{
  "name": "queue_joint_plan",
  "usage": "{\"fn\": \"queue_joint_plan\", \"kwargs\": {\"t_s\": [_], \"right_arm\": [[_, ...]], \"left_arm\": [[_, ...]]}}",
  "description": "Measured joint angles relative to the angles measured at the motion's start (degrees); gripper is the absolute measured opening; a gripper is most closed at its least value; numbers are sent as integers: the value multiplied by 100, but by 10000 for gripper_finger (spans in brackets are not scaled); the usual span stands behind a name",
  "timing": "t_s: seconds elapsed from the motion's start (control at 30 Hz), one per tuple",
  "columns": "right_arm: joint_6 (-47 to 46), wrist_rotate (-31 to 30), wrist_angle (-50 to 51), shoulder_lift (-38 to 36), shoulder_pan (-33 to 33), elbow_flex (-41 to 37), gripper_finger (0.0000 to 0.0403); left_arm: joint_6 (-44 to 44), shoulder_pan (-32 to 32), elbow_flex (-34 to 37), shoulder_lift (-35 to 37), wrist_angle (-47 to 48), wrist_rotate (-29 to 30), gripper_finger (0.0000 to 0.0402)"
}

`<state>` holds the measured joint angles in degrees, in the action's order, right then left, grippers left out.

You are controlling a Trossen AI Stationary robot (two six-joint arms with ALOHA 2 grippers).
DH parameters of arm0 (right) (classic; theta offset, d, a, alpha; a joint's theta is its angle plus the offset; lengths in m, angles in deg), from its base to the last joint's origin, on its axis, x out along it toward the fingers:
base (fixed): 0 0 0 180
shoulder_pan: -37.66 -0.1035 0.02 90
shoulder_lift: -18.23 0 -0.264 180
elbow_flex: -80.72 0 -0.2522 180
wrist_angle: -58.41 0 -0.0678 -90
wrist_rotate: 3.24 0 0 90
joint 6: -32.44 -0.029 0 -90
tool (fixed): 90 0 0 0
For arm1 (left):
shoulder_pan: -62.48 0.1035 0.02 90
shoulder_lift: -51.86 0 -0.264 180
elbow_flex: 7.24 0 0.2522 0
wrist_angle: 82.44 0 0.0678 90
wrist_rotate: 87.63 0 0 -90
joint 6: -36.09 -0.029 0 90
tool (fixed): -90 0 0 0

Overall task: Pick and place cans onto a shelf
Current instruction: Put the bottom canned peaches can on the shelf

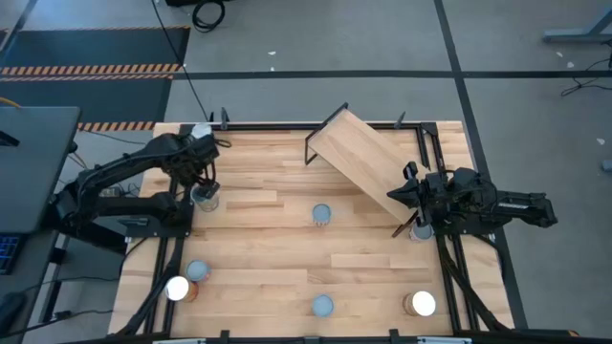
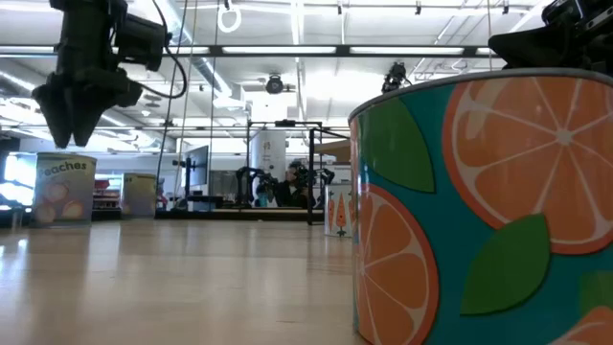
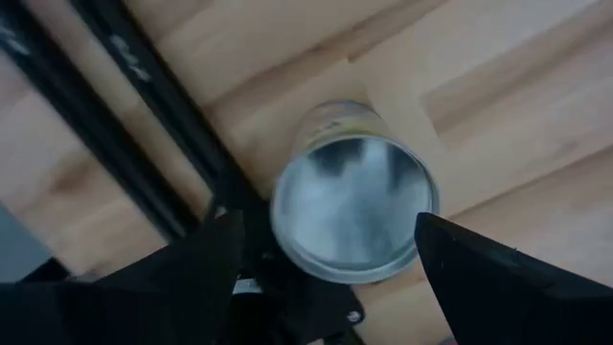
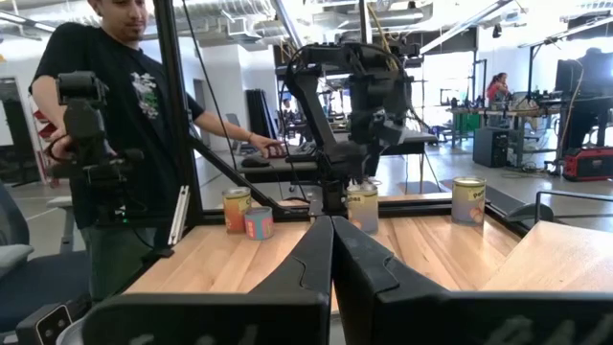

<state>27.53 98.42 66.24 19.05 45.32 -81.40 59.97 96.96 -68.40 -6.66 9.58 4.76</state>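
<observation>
Seven cans or so are scattered on the tabletop (image 1: pixel 258 258), and the one that matters right now is the can (image 1: pixel 204 198) sitting well to the left of the shelf (image 1: pixel 363 158), right at the black frame rail there. Our left end effector (image 1: pixel 203 182) hangs straight above it, fingers (image 3: pixel 192 264) spread apart on either side of the silver top (image 3: pixel 352 192) and not touching it, as far as we can tell. The can stands upright, so its long axis runs vertical, in line with the drop. We reckon the next move is just a straight descent and a squeeze, with the rail crowding one finger as the thing to watch.

The left arm is clearly the nearer one to that can. The right end effector (image 1: pixel 406 196) sits at the shelf's lower right edge, fingers (image 4: pixel 330 254) pressed together with nothing in them, and another can (image 1: pixel 419 229) stands just beside it.

The shelf itself lies tilted on its black wire frame and has no cans on it yet.

Labels: in the low view the can below the left end effector reads "eaches" (image 2: pixel 65 167), so peaches presumably. A close-up can (image 2: pixel 479 211) has orange slices and green leaves on teal, no readable text. The rest are too small for us to read.
</observation>
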Motion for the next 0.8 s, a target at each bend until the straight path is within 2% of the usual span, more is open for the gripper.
{"fn": "queue_joint_plan", "kwargs": {"t_s": [0.2,0.5,0.57,0.8], "right_arm": [[0,0,1,1,-2,-1,11],[0,2,1,0,-2,-1,11],[0,0,0,0,-1,-2,11],[0,2,0,0,-2,-1,11]], "left_arm": [[97,0,46,2,-291,-444,317],[-348,4,46,-366,-260,-367,317],[-624,6,46,-476,-370,-545,317],[-239,4,46,-398,-434,-390,317]]}}
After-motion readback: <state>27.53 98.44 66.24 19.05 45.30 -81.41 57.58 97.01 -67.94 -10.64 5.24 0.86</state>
